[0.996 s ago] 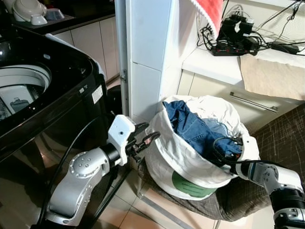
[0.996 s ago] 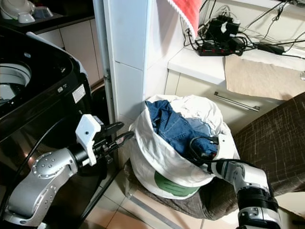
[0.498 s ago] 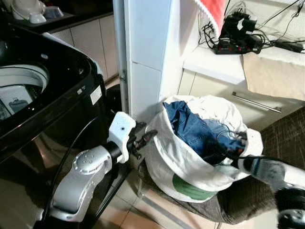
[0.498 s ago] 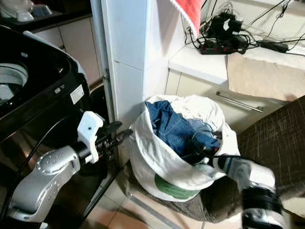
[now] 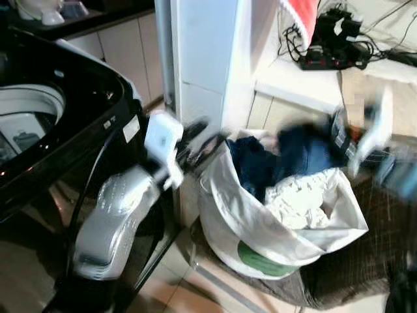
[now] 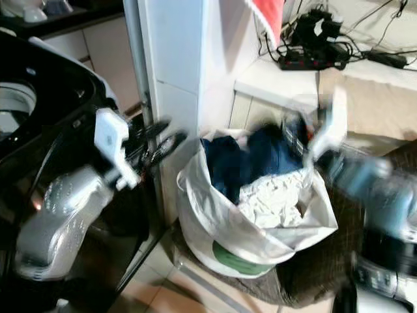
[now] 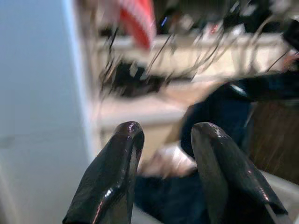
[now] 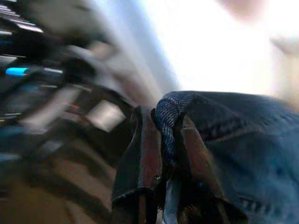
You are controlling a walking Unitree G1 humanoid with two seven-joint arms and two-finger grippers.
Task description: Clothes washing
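Right claw (image 8: pixel 163 140) pinched the jeans (image 5: pixel 306 153), raised above the white bag (image 5: pixel 260 228) beside the washer (image 5: pixel 58 124). Left claw (image 7: pixel 163 154) hovered near the bag's rim, fingers apart, empty.

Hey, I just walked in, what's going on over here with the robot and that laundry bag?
The robot is taking laundry out of the bag to wash. Its right gripper is shut on a fold of the blue jeans and holds them above the white laundry bag, where white clothes lie. The left gripper hovers open beside the bag's rim, holding nothing. The black top-loading washing machine stands open on the robot's left. The head views are blurred.
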